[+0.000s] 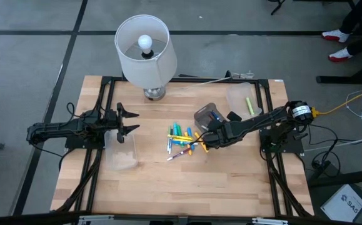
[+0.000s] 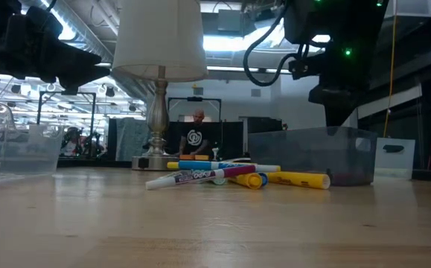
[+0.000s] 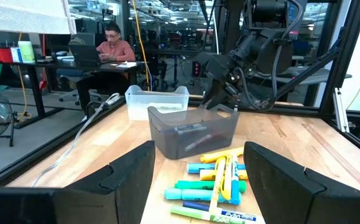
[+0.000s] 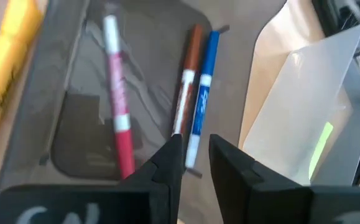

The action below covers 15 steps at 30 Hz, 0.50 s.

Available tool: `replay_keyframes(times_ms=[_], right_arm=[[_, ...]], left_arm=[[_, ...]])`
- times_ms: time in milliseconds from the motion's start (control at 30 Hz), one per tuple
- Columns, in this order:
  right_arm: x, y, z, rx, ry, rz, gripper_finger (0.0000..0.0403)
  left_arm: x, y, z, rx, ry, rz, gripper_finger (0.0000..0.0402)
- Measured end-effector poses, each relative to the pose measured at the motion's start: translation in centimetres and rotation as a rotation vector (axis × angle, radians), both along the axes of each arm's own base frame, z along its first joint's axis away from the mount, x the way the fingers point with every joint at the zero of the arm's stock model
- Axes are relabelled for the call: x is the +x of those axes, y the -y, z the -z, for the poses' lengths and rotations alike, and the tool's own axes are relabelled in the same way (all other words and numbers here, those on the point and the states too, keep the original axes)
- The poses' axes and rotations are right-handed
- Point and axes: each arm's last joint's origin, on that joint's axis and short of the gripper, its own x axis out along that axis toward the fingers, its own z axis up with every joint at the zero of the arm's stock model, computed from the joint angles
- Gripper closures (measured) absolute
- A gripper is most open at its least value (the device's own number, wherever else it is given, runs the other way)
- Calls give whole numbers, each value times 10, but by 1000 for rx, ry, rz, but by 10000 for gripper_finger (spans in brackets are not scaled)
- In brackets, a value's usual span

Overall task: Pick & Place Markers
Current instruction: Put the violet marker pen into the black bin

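Note:
A loose heap of markers [image 1: 182,139] in yellow, green and blue lies flat on the wooden table's middle, also seen in the left wrist view [image 3: 217,183]. Just right of it stands a grey bin [image 1: 204,114]. On the bin's floor lie a pink marker [image 4: 119,106], a brown marker [image 4: 186,81] and a blue marker [image 4: 203,87]. My right gripper [image 4: 195,163] hovers over this bin, slanting down, its fingers a narrow gap apart with nothing between them. My left gripper [image 1: 129,122] waits wide open at the table's left, pointing level toward the heap.
A clear bin [image 1: 242,100] at the far right holds a green marker [image 1: 250,105]. Another clear bin [image 1: 121,153] stands below my left gripper. A lamp [image 1: 144,53] with a white shade stands at the far middle edge. A person [image 3: 111,43] sits beyond the table.

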Motion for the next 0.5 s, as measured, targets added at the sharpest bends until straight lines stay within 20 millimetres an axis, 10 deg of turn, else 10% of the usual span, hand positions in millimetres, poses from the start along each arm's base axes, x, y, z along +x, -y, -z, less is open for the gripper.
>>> replay_keyframes(times_ms=[500], right_arm=[[8, 3, -4, -188, 136, 14, 323]], left_arm=[[0, 0, 0, 1, 0, 0, 160]])
